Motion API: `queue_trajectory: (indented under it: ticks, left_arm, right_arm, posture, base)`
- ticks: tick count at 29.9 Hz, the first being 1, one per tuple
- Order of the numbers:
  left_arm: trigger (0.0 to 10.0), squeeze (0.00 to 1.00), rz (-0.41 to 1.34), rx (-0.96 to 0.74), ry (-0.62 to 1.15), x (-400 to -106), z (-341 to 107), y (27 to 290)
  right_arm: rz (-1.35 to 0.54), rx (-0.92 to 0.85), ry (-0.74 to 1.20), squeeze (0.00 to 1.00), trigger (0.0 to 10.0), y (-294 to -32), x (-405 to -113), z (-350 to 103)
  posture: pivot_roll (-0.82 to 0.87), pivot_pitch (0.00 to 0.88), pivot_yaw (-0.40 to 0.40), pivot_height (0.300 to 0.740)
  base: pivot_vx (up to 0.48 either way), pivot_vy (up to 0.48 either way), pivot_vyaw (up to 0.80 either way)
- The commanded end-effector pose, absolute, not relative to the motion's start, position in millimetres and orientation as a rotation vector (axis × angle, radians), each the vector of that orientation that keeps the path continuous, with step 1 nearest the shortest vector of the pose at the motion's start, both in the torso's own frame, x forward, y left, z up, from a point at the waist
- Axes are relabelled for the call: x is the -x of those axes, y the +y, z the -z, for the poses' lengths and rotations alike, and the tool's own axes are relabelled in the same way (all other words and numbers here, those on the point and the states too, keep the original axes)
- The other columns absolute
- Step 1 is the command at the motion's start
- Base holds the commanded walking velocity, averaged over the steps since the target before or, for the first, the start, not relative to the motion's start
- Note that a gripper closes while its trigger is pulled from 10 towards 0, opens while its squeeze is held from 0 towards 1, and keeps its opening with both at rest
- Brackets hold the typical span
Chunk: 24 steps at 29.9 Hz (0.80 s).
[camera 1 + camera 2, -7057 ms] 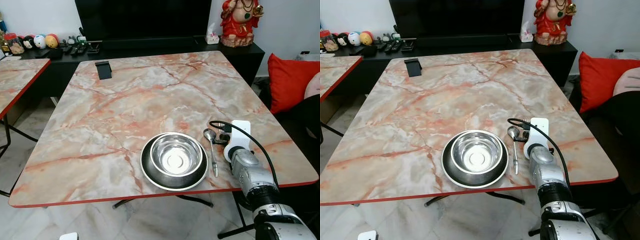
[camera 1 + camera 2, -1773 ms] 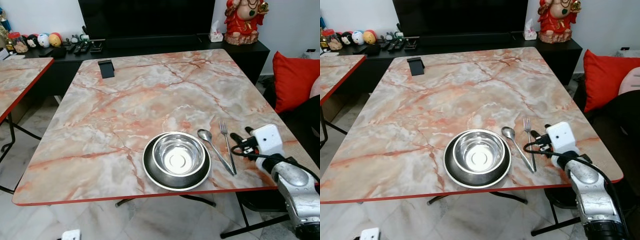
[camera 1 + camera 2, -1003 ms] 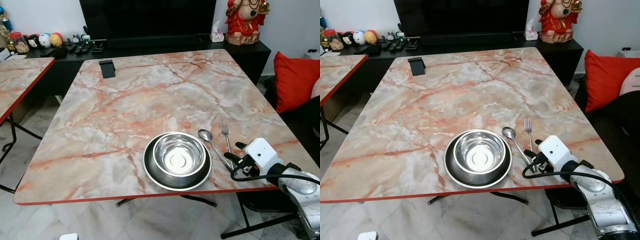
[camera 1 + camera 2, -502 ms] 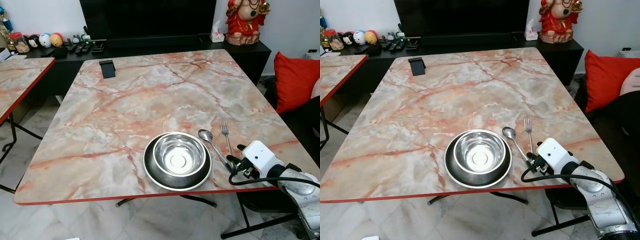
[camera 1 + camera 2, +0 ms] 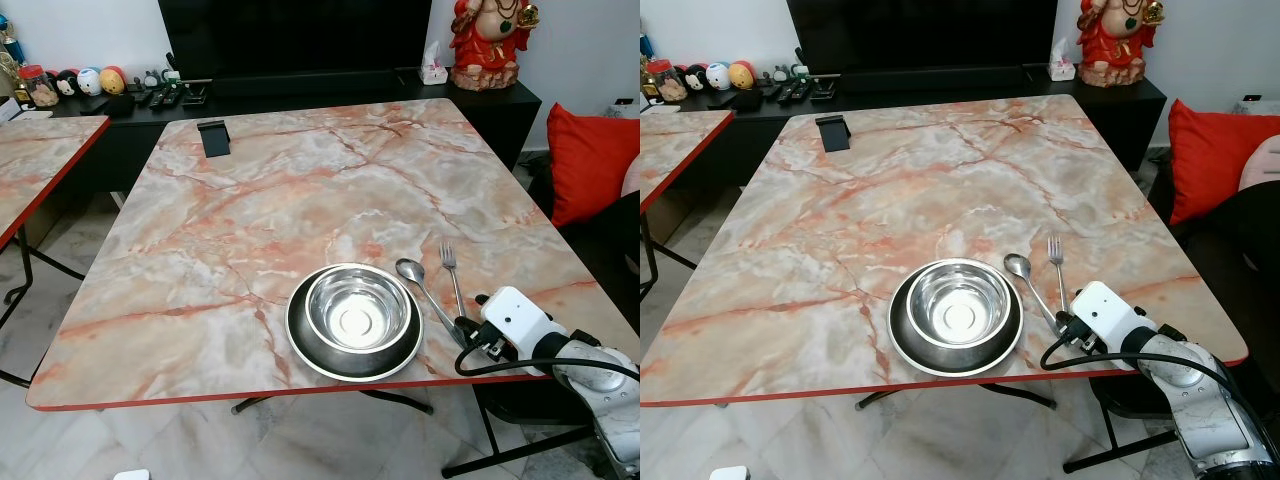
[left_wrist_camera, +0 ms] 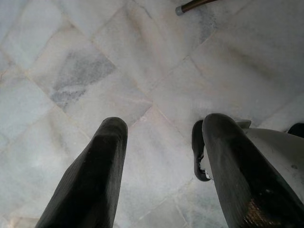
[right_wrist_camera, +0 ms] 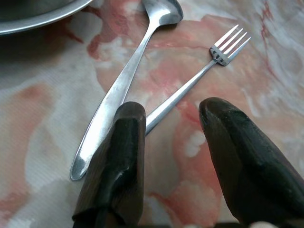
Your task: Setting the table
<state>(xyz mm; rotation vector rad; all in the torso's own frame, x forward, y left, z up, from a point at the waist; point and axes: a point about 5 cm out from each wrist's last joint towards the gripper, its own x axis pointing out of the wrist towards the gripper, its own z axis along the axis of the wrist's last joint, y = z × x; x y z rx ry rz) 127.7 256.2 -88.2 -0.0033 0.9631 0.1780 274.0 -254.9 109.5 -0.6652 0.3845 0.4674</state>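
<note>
A bowl (image 5: 355, 308) is sitting on a plate (image 5: 300, 335), with spoon (image 5: 424, 293) and fork (image 5: 452, 277) beside. The right gripper (image 7: 173, 142), fingers apart, has one finger over the fork handle, at the spoon's handle, seemingly straightening the spoon.

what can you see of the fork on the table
The fork is slim, silvery and metal-looking, with four tines and a long thin handle. It lies flat on the marble-patterned table, just right of the spoon, tines pointing away from the robot. The two handles converge at the near end, where the right gripper, open, sits over the fork's handle.
</note>
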Motion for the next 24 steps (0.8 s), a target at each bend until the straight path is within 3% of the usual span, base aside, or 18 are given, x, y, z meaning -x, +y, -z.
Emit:
queue_trajectory:
  ticks: [1, 13, 24]
  left_arm:
    - [10.0, 0.00, -0.184, 0.008, 0.981, -126.1, 89.2, 256.5]
    - [10.0, 0.00, -0.171, 0.006, 0.936, -145.6, 83.2, 254.0]
    - [10.0, 0.00, -0.170, 0.007, 0.937, -142.5, 84.4, 253.2]
  right_arm:
    - [-0.482, 0.681, 0.401, 0.00, 10.0, -254.4, -272.8, -108.5]
    - [-0.479, 0.692, 0.409, 0.00, 10.0, -255.9, -274.4, -109.5]
    - [-0.478, 0.688, 0.409, 0.00, 10.0, -255.5, -275.3, -109.7]
  posture:
    - [-0.13, 0.000, 0.078, 0.707]
    - [-0.12, 0.000, 0.079, 0.707]
    - [-0.12, 0.000, 0.080, 0.707]
  base:
    - [0.000, 0.000, 0.00]
    - [0.000, 0.000, 0.00]
    - [0.000, 0.000, 0.00]
